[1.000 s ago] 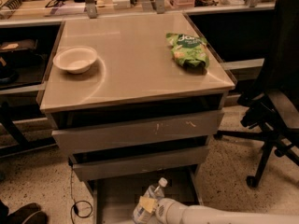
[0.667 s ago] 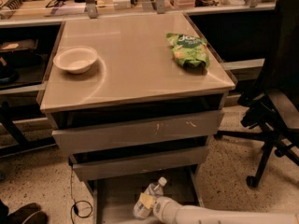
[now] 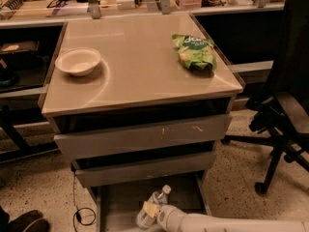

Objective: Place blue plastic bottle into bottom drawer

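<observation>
The blue plastic bottle [image 3: 153, 206], clear with a white cap and a pale label, leans cap-up over the open bottom drawer [image 3: 118, 203], the lowest grey tray of the cabinet. My gripper [image 3: 150, 214] reaches in from the lower right on a white arm and is shut on the bottle's lower body, holding it tilted just above the drawer floor. The bottle's base is just inside the picture's bottom edge.
The two upper drawers [image 3: 145, 134] with scratched grey fronts are slightly pulled out above. On the cabinet top sit a white bowl [image 3: 77, 61] and a green chip bag [image 3: 195, 52]. A black office chair [image 3: 285, 115] stands at the right. A cable [image 3: 79, 211] lies on the floor at the left.
My gripper and the bottle have shifted slightly to the left over the bottom drawer. Nothing else has moved.
</observation>
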Robot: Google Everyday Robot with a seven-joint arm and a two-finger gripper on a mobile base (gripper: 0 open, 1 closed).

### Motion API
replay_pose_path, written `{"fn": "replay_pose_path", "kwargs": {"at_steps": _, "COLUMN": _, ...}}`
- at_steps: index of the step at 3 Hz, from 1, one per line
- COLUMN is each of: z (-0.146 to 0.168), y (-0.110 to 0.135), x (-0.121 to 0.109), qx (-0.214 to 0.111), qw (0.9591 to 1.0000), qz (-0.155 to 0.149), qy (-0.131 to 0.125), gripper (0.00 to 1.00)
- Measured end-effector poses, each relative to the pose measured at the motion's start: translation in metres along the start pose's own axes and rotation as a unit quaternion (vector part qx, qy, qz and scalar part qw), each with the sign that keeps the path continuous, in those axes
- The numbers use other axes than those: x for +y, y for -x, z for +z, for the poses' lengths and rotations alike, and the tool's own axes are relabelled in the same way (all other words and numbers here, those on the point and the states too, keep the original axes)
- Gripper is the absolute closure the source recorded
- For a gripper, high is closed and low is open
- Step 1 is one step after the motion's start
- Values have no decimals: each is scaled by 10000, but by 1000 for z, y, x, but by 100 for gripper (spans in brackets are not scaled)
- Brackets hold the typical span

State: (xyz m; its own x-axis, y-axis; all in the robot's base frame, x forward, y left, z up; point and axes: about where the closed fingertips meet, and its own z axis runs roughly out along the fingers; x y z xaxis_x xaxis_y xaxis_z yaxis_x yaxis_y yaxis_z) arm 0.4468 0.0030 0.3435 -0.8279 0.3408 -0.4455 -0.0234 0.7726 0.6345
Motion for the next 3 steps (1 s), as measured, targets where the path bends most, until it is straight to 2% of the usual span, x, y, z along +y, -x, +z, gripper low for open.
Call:
{"fn": "replay_pose_path", "kwargs": {"at_steps": 1, "z": 21, "y": -21, "x": -3, "qx": 26, "qw": 9999, "qz": 95, "qy": -123, "gripper": 100}}
{"fn": "replay_pose_path", "kwargs": {"at_steps": 3, "z": 52, "y": -29, "x": -23, "qx": -440, "qw": 9967, "qz": 160, "qy": -669, "gripper": 100}}
